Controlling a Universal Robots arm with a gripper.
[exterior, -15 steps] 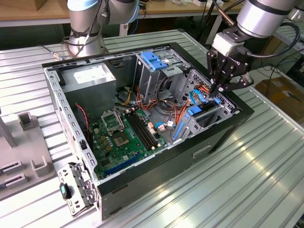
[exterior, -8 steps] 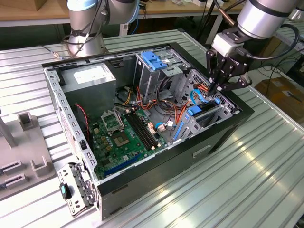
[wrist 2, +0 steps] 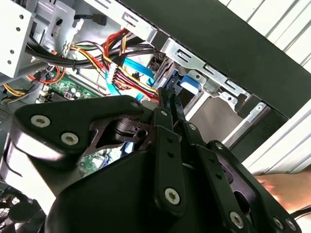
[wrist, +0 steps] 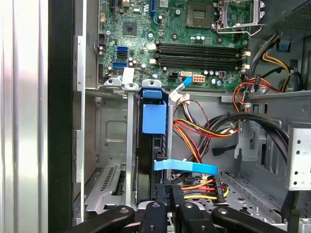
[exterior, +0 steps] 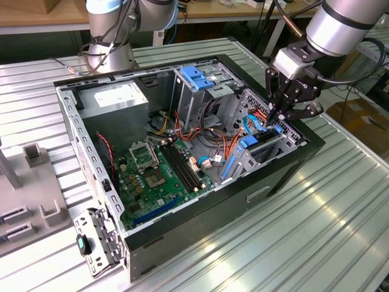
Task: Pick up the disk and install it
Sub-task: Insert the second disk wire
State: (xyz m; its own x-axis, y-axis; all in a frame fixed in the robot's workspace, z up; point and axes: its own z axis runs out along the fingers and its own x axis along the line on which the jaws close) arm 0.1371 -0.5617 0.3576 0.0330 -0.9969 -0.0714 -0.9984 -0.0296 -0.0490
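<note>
The disk point(exterior: 262, 146) stands on edge in the drive bay at the exterior view's right end of the open computer case point(exterior: 200, 228), with blue rails along its sides. In the first wrist view the disk point(wrist: 151, 155) is a dark slab seen edge-on, with a blue tab point(wrist: 154, 118) on top. My gripper point(exterior: 281, 117) hangs just above the disk's outer end, near the case wall. Its two black fingers are shut, tips together, in both wrist views point(wrist 2: 171, 99) point(wrist: 168, 191). I cannot tell whether the tips touch the disk.
Bundles of red, yellow and black cables point(wrist: 204, 131) and a flat blue cable point(wrist: 187, 167) run beside the bay. The motherboard point(exterior: 155, 176), a grey power-supply box point(exterior: 118, 100) and a blue-topped metal cage point(exterior: 197, 76) sit in the case. A second arm's base point(exterior: 112, 36) stands behind.
</note>
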